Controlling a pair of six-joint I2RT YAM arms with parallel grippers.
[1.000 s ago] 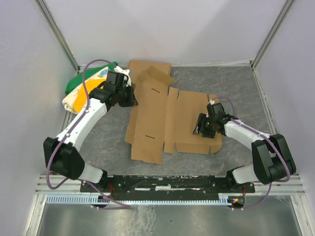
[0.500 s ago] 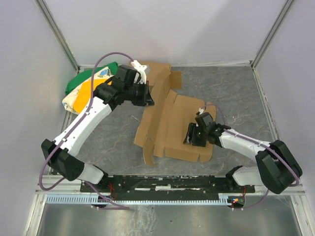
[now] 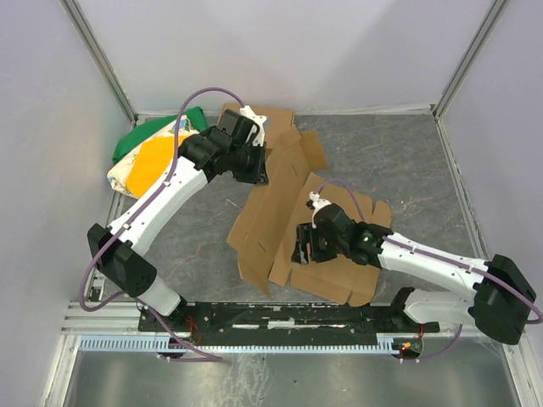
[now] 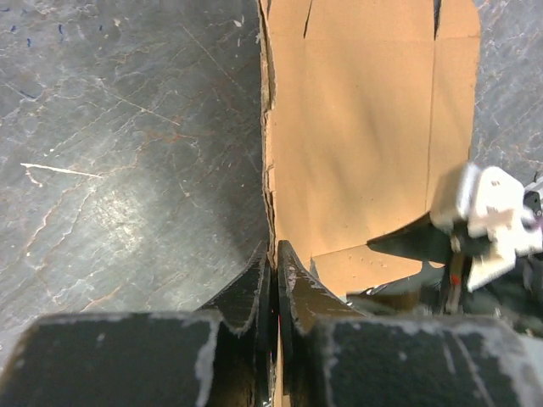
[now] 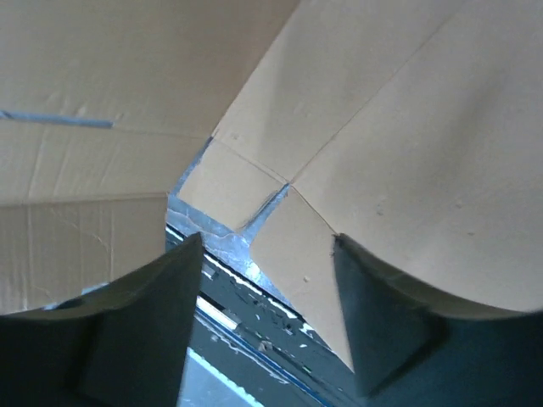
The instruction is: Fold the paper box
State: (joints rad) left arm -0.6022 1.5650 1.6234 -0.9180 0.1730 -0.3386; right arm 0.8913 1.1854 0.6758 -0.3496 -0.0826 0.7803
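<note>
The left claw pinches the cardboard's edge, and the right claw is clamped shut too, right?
Not quite. The left gripper does pinch the edge of the paper box, but the right gripper is open: the right wrist view shows its fingers standing well apart.

In the right wrist view the paper box (image 5: 382, 127) fills the upper frame, blurred and cut off at three edges. From above, the left arm (image 3: 161, 199) covers part of the bag (image 3: 140, 161) at upper left. The other cardboard box (image 3: 278, 115) at upper centre shows only a strip behind the paper box.
</note>
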